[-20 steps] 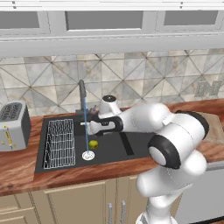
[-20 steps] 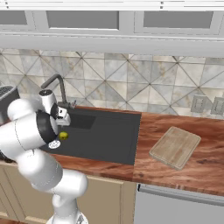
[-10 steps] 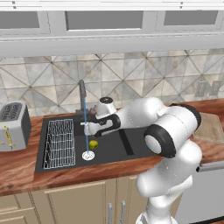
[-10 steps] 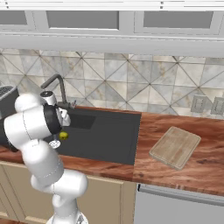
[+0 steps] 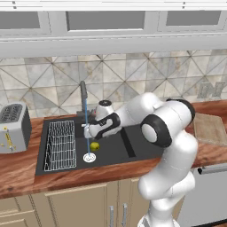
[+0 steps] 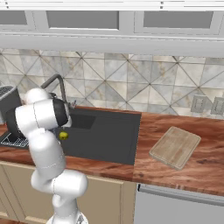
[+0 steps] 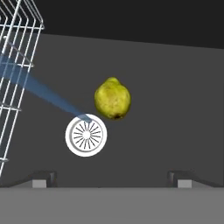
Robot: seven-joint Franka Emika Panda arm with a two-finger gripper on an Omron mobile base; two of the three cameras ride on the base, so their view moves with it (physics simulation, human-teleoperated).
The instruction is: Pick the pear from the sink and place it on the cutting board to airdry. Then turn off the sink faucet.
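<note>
In the left base view, your gripper (image 5: 90,131) hangs above the pear (image 5: 94,146), which lies on the floor of the sink (image 5: 116,155) just beside the drain (image 5: 89,157). Water runs from the sink faucet (image 5: 83,99) down to that drain, and the wire rack (image 5: 60,145) stands close by. Drop off-centre and you could clip the rack or the spout.

In the right base view, the pear (image 6: 64,135) peeks out beside the arm, and the cutting board (image 6: 175,146) sits on the bench well away from the drain. That long carry may shake a loose grasp free.

In the hand view, the fingers (image 7: 44,177) stand wide apart and empty, with the pear (image 7: 112,98) beyond them, beside the drain (image 7: 86,135). A round, wet fruit can roll or squirt out if you close off its middle.
</note>
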